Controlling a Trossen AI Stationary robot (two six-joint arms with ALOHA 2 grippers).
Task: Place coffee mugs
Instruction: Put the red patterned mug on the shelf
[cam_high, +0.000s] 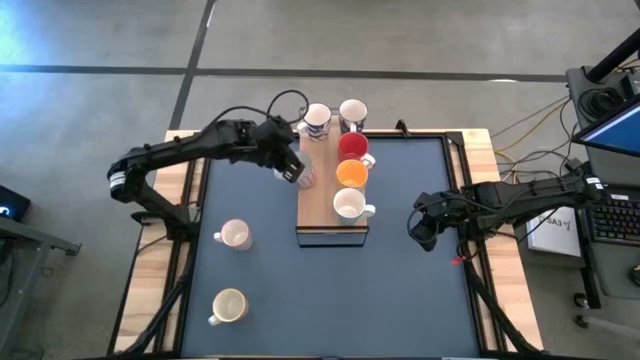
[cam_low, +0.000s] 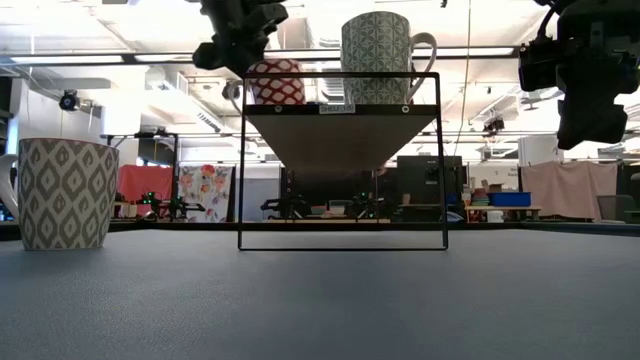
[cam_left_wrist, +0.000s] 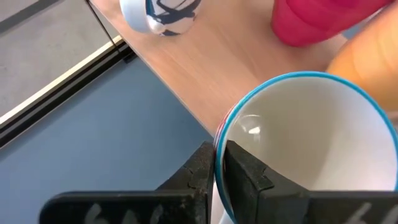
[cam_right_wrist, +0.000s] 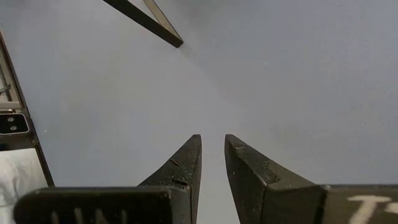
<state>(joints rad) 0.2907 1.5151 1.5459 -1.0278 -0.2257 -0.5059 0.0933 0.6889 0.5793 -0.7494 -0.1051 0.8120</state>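
Observation:
A wooden rack stands mid-table and carries a dark-patterned white mug, a white mug, a red mug, an orange mug and another white mug. My left gripper is at the rack's left edge, shut on a red-and-white patterned mug with a blue rim. Two more mugs stand on their bases on the blue table, left of the rack. My right gripper hovers right of the rack, fingers a narrow gap apart, holding nothing. My left gripper pinches the patterned mug's wall at its blue rim, one finger inside the cup and the other outside. It comes from above, slanting from the table's left. The mug is upright with its base at the rack's top; whether it rests there I cannot tell.
The rack's thin black frame raises the wooden top above the table. The red mug and the orange mug sit close beside the held mug. Bare wood shows toward the dark-patterned mug. Blue mat lies under my right gripper.

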